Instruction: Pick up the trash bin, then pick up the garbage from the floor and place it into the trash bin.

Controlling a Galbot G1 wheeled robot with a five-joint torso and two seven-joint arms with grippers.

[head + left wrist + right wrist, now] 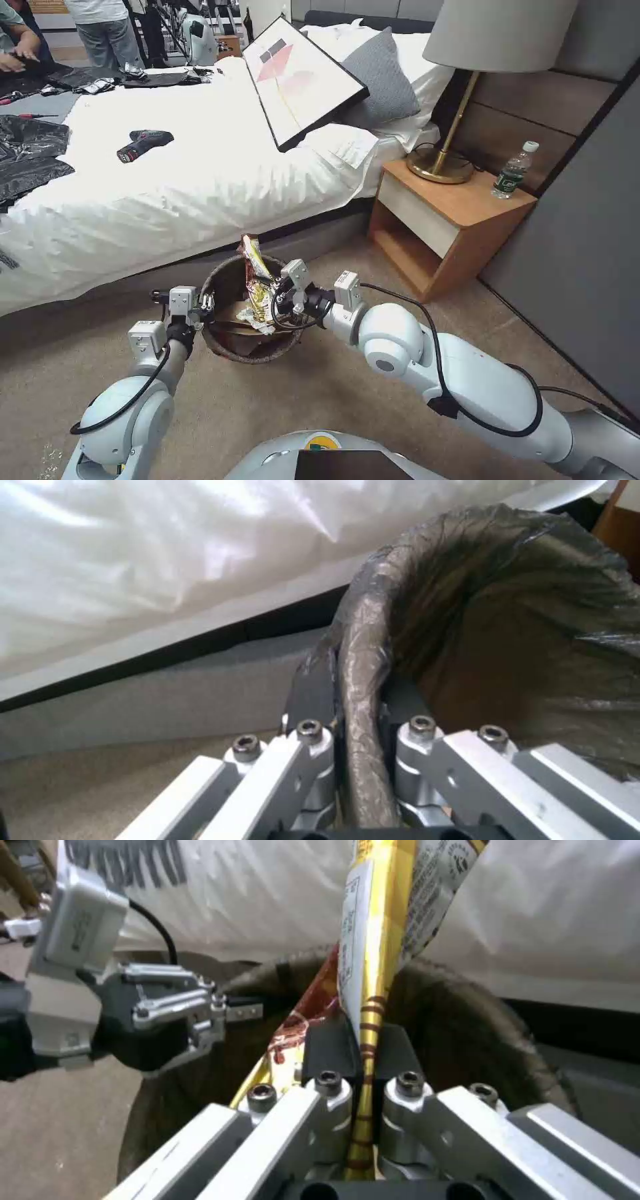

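Note:
The trash bin, round with a dark brown bag liner over its rim, hangs above the carpet beside the bed. My left gripper is shut on the bin's rim at its left side. My right gripper is over the bin's mouth, shut on a yellow snack wrapper, a piece of the garbage. The wrapper stands upright between the black pads, its lower end inside the bin. The left gripper also shows in the right wrist view, across the bin.
A bed with white sheets runs behind the bin, with a framed picture and a drill on it. A wooden nightstand with a lamp and a water bottle stands at the right. Open carpet lies in front.

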